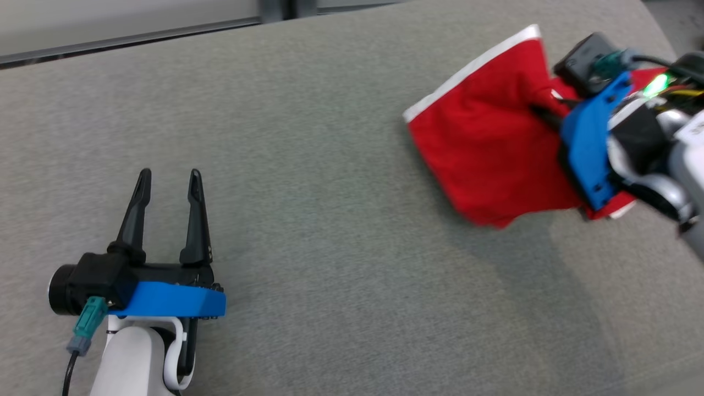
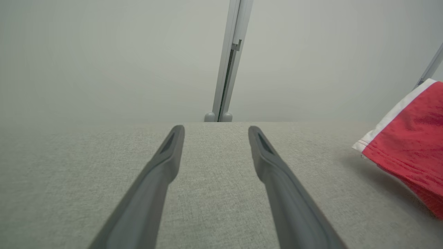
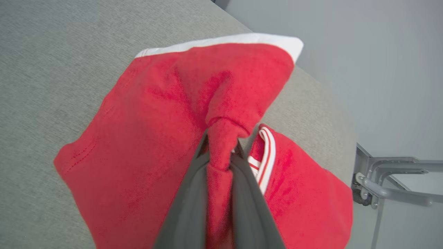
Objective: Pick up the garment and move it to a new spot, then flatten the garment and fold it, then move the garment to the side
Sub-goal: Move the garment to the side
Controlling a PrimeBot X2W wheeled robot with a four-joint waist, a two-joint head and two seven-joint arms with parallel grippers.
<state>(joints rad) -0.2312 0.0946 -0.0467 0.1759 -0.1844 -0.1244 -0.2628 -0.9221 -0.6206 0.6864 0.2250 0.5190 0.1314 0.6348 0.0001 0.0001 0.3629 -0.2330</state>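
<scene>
Two grippers are working here: nearest me, the left gripper (image 1: 169,175) hovers over the grey table (image 1: 330,231), fingers spread with nothing between them. Farther off, the right gripper (image 3: 223,152) is clamped on a bunched fold of the red garment (image 1: 484,148), over the table's far right part.

garment (image 1: 484,148): solid red, white band (image 1: 467,69) along 1 edge. striped trim (image 3: 266,152) by the fingers: white with 2 thin red lines.
table top (image 1: 330,220): grey woven fabric, fine heathered fleck, uniform.
left gripper (image 1: 169,179): 2 black fingers, black body. blue bracket (image 1: 170,302), teal connector (image 1: 88,324), white forearm (image 1: 132,357).
right gripper (image 3: 223,145): dark grey fingers. Its wrist plate (image 1: 591,143) is the same blue, camera housing (image 1: 583,60) black, indicator light (image 1: 657,85) green.
wall (image 2: 104,52): plain pale grey. post (image 2: 230,52): light grey metal.
</scene>
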